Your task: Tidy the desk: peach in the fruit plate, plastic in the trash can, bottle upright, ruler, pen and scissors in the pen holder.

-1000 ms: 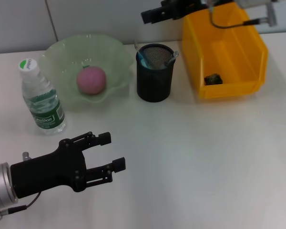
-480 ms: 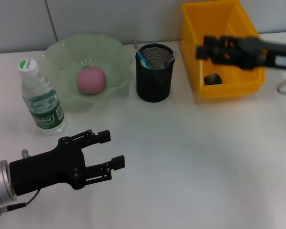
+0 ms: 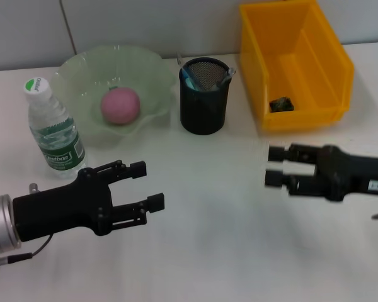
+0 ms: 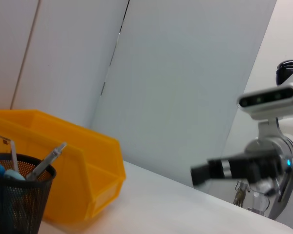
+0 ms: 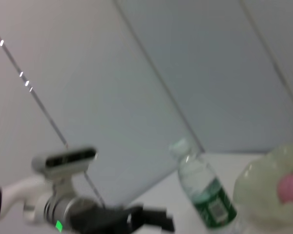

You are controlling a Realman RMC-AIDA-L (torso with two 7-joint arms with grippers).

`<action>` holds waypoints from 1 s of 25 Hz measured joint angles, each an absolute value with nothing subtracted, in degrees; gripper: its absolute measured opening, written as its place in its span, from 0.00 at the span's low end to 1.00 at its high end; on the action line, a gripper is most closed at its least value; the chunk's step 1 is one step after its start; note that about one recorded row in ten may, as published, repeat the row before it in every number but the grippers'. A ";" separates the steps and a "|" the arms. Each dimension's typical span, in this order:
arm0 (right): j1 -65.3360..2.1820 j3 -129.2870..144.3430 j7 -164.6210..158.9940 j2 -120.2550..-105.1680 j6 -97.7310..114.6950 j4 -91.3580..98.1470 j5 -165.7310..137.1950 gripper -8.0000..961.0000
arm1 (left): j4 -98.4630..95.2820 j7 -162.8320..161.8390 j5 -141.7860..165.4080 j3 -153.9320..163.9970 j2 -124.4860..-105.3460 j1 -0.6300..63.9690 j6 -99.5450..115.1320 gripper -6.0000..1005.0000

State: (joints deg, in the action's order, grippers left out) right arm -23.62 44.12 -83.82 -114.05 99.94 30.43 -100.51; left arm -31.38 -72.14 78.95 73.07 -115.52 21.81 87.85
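The pink peach (image 3: 120, 105) lies in the green fruit plate (image 3: 82, 69). Left of the plate the bottle (image 3: 53, 129) stands upright. The black mesh pen holder (image 3: 203, 97) holds a blue-handled item and a grey pen (image 3: 225, 77); I cannot tell scissors and ruler apart in it. A dark crumpled plastic piece (image 3: 281, 104) lies in the yellow trash can (image 3: 302, 38). My left gripper (image 3: 148, 184) hovers open and empty at the front left. My right gripper (image 3: 273, 166) hovers open and empty at the right, in front of the bin.
The left wrist view shows the pen holder (image 4: 14, 200), the yellow bin (image 4: 78, 165) and the right gripper (image 4: 205, 173) farther off. The right wrist view shows the bottle (image 5: 202, 187), the plate (image 5: 263, 190) and the left gripper (image 5: 156, 222).
My right arm has swung from above the yellow bin down to the table's right front. The left arm has barely moved.
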 joint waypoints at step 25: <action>-24.35 44.03 -70.38 -116.56 97.43 26.65 -109.16 0.79 | -30.41 -74.33 86.14 71.57 -114.17 22.95 89.59 0.79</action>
